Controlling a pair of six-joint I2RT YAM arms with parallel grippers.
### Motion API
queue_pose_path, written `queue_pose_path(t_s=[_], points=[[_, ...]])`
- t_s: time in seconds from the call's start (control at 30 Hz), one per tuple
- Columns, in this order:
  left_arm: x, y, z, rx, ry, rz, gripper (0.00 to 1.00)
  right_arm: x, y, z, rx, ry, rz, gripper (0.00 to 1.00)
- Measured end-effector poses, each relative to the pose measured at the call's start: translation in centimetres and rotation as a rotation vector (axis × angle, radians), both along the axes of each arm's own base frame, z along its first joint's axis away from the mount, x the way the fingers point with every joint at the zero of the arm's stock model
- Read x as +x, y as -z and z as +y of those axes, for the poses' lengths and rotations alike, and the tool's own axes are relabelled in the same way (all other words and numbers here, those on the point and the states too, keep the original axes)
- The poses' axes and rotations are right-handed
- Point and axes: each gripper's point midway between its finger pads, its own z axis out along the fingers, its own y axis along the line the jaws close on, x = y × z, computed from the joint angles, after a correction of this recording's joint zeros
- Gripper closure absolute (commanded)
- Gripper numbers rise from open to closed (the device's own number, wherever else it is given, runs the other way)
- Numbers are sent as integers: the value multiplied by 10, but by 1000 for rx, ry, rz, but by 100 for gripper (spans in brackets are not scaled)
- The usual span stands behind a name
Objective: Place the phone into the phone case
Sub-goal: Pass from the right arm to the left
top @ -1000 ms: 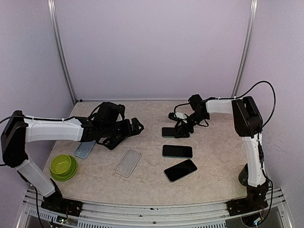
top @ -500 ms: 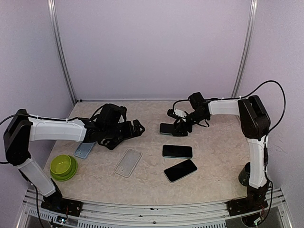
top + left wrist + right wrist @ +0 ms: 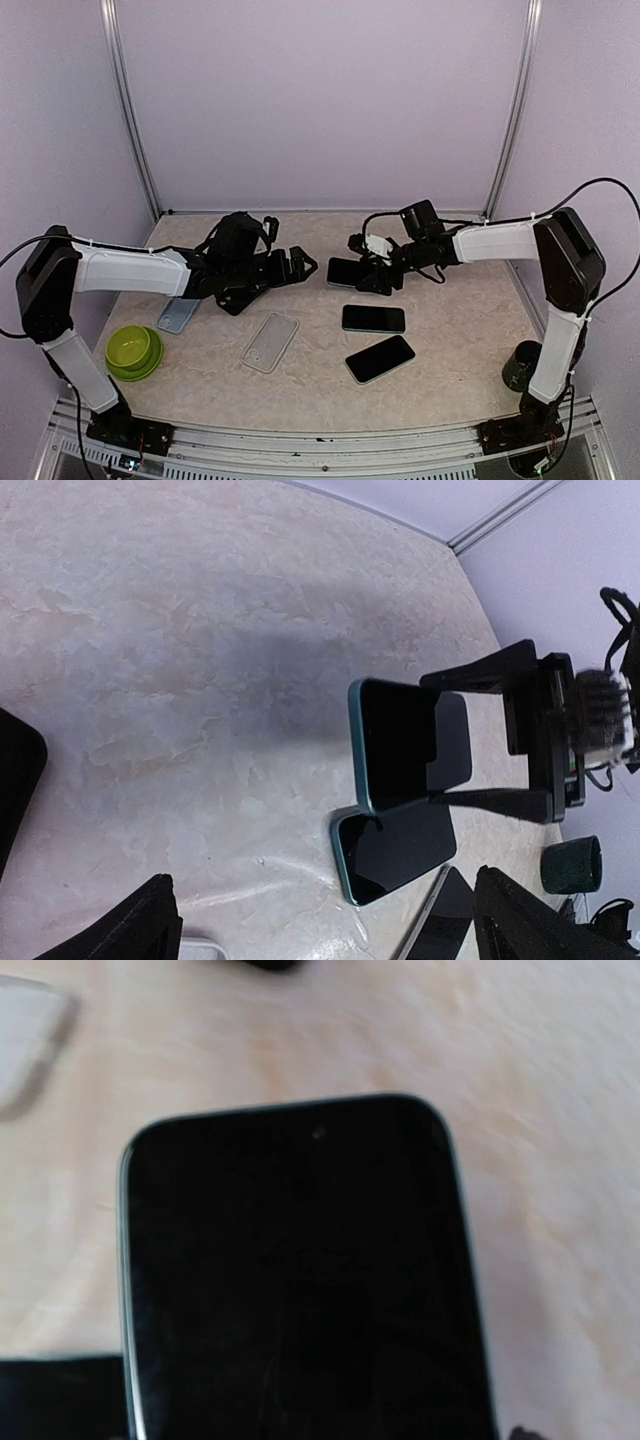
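Note:
My right gripper [image 3: 372, 272] is shut on a dark phone [image 3: 345, 272] with a teal edge, gripping it across its width and holding it above the table. The left wrist view shows that phone [image 3: 400, 742] hanging between the right gripper's black fingers [image 3: 500, 802]. It fills the right wrist view [image 3: 300, 1280] and hides the jaws there. My left gripper [image 3: 290, 265] stands open and empty, just left of the phone and facing it. The clear phone case [image 3: 270, 342] lies flat on the table, nearer to me than the left gripper.
Two more phones [image 3: 373, 318] [image 3: 380, 358] lie right of the clear case. A blue case [image 3: 178, 314] and a green bowl [image 3: 133, 350] sit at the left under the left arm. A dark cup [image 3: 522, 365] stands near the right arm's base.
The right arm has carried the phone leftwards toward the middle of the table. The left gripper has shifted a little to the right, toward it.

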Motion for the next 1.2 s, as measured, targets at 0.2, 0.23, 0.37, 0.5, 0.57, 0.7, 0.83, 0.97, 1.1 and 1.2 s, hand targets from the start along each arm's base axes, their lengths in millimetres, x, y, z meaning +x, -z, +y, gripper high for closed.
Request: queue_pose_path(t_s=[0.2, 0.23, 0.37, 0.5, 0.57, 0.7, 0.83, 0.97, 1.1, 1.2], points=[[-3, -4, -16, -58, 79, -15, 5, -40, -20, 13, 45, -19, -73, 78], [-3, -6, -19, -68, 90, -18, 6, -44, -24, 15, 56, -18, -91, 77], [-7, -16, -31, -132, 149, -40, 10, -59, -33, 16, 77, -11, -142, 78], [-15, -29, -41, -209, 217, -61, 14, -68, -37, 18, 86, -4, -176, 78], [-19, -34, -46, -240, 249, -69, 15, -70, -39, 17, 90, 2, -192, 78], [-26, -39, -55, -276, 295, -72, 19, -77, -45, 18, 106, 8, -222, 78], [-32, -33, -61, -288, 324, -51, 25, -83, -58, 24, 134, 5, -262, 78], [-35, -29, -64, -291, 342, -36, 34, -84, -71, 28, 160, 6, -302, 78], [-37, -30, -67, -305, 355, -35, 44, -83, -75, 28, 166, 15, -320, 78], [-39, -31, -69, -321, 366, -32, 53, -84, -73, 28, 159, 16, -323, 78]])
